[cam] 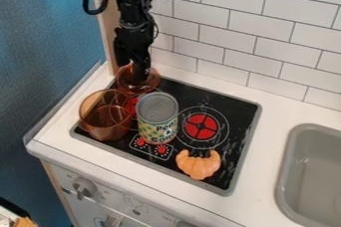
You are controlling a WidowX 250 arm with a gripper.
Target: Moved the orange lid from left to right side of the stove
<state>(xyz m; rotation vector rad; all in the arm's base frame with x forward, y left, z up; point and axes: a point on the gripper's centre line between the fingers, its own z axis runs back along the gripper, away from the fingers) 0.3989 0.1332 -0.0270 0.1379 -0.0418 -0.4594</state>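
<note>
The black gripper (140, 74) hangs down at the back left corner of the stove, right over the orange lid (124, 82). The lid is see-through and round, and the gripper covers part of its middle. I cannot tell whether the two are touching. Under them is the black stove top (233, 116) with its grey edge; the lid lies toward its back left, just behind the orange pot and the can.
A see-through orange pot (100, 125) stands at the stove's left, beside a tall can (158, 121). An orange pumpkin-like toy (198, 165) lies at the front right. Tiled wall behind, blue wall left, grey sink (293, 171) right.
</note>
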